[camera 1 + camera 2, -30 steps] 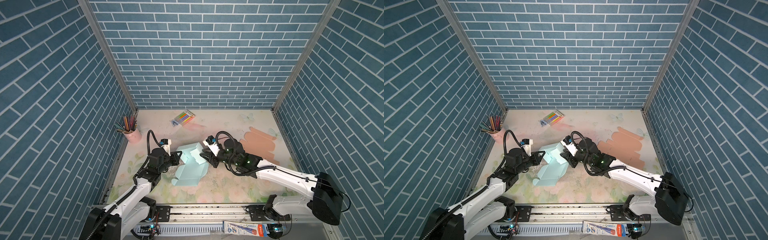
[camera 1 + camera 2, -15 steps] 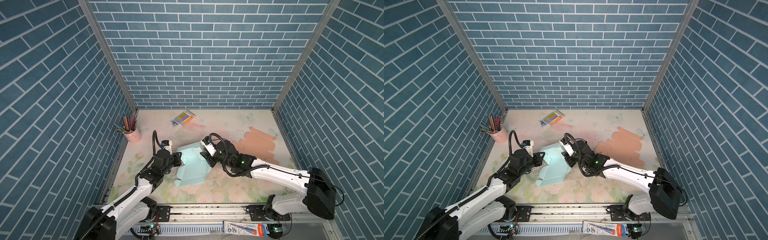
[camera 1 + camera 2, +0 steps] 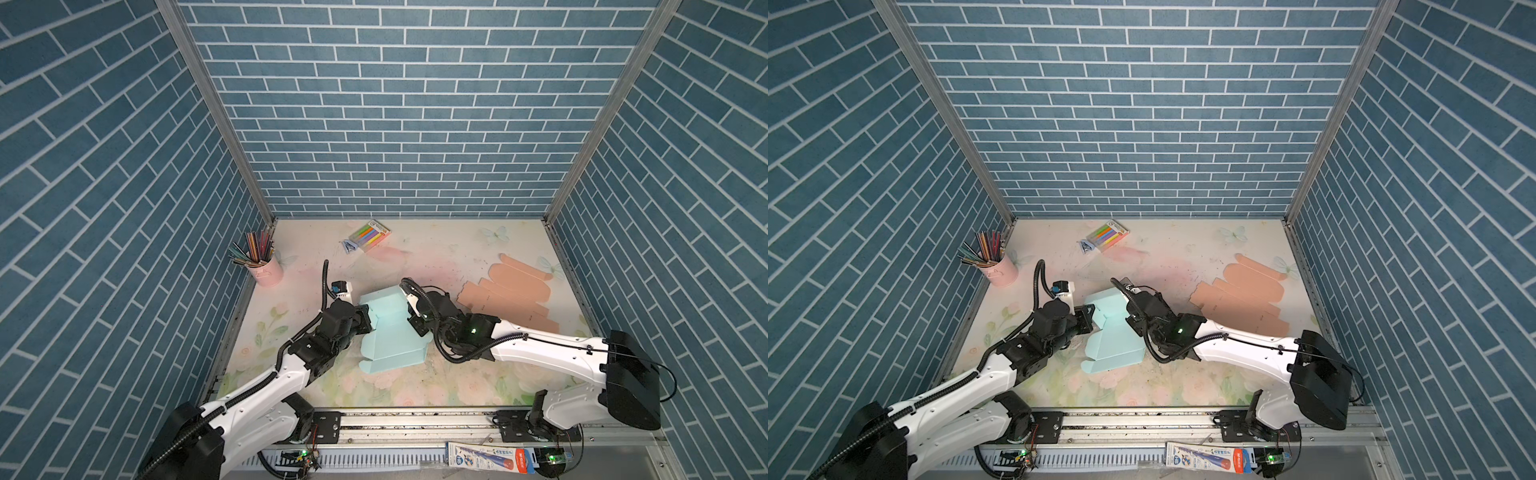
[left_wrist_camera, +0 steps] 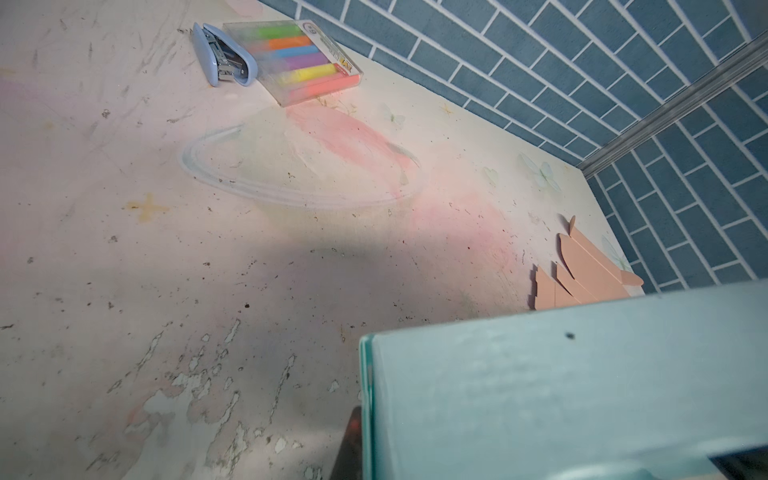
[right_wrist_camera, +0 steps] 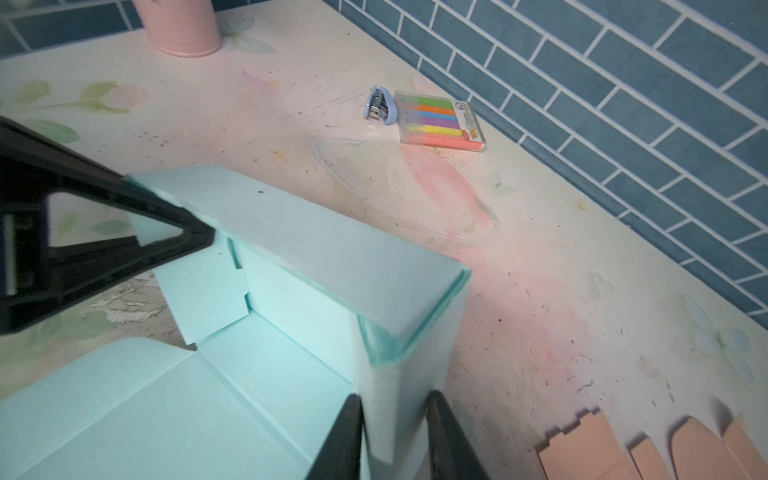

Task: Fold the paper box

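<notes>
At the far left of the mat (image 3: pixel 436 257), close to the side wall, stands a pink cup (image 3: pixel 266 272) full of pencils, well apart from the work. The left gripper (image 3: pixel 368 319) comes in low from the front left and is pinched closed on the left wall of the box (image 3: pixel 390 332). In the right wrist view its black finger (image 5: pixel 124 232) sits at the corner where the bent-over flap meets that wall. The box, pale teal, lies on the mat in the front middle, between the two grippers. Its far end is raised into walls with a flap bent over the top, while its near panel lies flat, pointing toward the front edge of the mat. In the left wrist view the teal wall fills the lower right and hides much of what lies past it. Behind the box, near the back wall, a blue stapler (image 3: pixel 350 246) lies just beside a clear case (image 3: pixel 371 235) of coloured markers, both well apart from the arms. The right gripper (image 5: pixel 395 409) reaches in from the right, jaws narrow, one finger inside and one outside the box's right wall, not yet gripping it. Just beside its wrist, further right, tan sheets (image 3: pixel 511 291) lie flat and overlapped on the mat, and the right arm runs along their near edge in both top views
</notes>
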Controlling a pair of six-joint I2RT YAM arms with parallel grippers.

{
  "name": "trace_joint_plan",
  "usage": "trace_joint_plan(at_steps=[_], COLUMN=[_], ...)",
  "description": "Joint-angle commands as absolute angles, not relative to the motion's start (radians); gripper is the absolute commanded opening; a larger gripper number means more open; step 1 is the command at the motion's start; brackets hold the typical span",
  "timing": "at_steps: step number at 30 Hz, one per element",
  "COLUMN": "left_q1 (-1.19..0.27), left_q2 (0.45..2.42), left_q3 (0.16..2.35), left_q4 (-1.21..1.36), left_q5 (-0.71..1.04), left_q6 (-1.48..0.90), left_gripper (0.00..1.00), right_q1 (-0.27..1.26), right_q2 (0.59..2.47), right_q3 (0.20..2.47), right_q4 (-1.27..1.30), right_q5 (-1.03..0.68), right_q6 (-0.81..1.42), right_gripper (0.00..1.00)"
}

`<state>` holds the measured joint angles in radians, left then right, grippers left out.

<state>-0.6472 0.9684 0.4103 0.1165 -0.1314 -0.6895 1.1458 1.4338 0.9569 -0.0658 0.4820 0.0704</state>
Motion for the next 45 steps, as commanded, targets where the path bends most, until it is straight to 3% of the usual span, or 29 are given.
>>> trace_joint_plan(at_steps=[1,6,20,28,45], left_q1=[-0.706,-0.753,-0.807,-0.809,-0.81], left_q2=[0.968,0.99,1.047,1.103,1.165], left_q3=[0.462,0.481,0.568,0.6,0.64], left_q4=[0.164,0.153,0.087,0.098,0.106], left_q5=[-0.13,-0.192,-0.234,-0.186,-0.189], left_q6=[-0.727,-0.78,-0.896,-0.914,-0.914], left_gripper=[0.0,0.0,0.0,0.0,0.0], right_q1=[1.167,1.175,1.156,1.137,1.109], right_q2=[1.475,1.511,1.675,1.725,1.705], right_q3=[0.993,1.029,1.231,1.241,1.198], right_q4=[-0.121,-0.187,-0.457,-0.479,-0.438], right_q5=[0.613,0.713,0.737,0.813,0.827], right_q6=[0.063,0.099,0.247,0.233,0.239], right_gripper=[0.27,0.24,0.15,0.08,0.08])
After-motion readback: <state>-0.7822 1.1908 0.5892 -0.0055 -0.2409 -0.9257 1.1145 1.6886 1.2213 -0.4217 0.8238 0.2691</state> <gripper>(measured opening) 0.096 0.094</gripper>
